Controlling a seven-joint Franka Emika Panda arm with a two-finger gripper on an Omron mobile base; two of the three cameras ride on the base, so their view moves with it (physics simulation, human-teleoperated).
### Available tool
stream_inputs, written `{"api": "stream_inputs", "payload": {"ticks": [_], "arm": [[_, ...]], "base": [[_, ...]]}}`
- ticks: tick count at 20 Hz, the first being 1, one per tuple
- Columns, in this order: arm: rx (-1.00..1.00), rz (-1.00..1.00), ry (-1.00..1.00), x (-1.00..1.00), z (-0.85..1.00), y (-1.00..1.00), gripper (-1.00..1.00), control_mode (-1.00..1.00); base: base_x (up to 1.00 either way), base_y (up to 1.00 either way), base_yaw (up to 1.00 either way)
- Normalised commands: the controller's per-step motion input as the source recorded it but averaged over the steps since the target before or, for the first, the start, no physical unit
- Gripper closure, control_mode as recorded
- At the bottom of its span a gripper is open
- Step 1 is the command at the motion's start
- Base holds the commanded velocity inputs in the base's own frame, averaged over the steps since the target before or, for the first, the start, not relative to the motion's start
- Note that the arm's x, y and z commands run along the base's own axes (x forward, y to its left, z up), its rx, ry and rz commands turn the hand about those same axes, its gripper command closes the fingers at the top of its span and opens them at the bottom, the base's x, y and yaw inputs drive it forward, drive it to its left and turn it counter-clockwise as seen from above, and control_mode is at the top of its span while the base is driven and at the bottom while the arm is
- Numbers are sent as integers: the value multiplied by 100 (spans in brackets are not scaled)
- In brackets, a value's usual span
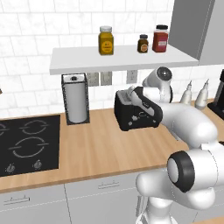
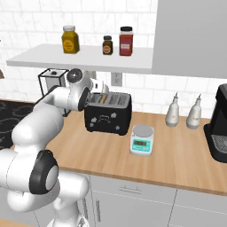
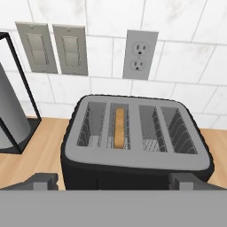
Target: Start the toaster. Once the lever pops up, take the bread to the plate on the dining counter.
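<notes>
1. The white arm's two-finger gripper hangs above the near edge of the toaster with its dark finger tips spread wide apart and nothing between them.
2. Directly below it, the small black boxy toaster stands on the light-wood wall counter, its grey wire slots facing up.
3. The thin tan slice of bread stands on edge in the second slot from the left in the hand view, sunk low between the wires.
4. At 12 o'clock from the toaster in the hand view, a white wall outlet sits on the tiled wall; two grey switch plates are at 11 o'clock.
5. At 9 o'clock, a grey paper-towel roll in a black frame stands near.
6. In the right base view, a small white kitchen scale lies just beside the toaster at 4 o'clock.
</notes>
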Motion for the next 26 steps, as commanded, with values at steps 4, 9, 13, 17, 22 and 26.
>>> {"api": "stream_inputs", "payload": {"ticks": [4, 9, 13, 17, 22, 26], "arm": [[0, 0, 0, 0, 0, 0, -100, -100], [0, 0, 0, 0, 0, 0, -100, -100], [0, 0, 0, 0, 0, 0, -100, -100], [0, 0, 0, 0, 0, 0, -100, -100], [0, 0, 0, 0, 0, 0, -100, -100], [0, 0, 0, 0, 0, 0, -100, -100]], "base": [[0, 0, 0], [0, 0, 0], [0, 0, 0], [0, 0, 0], [0, 0, 0], [0, 0, 0]]}}
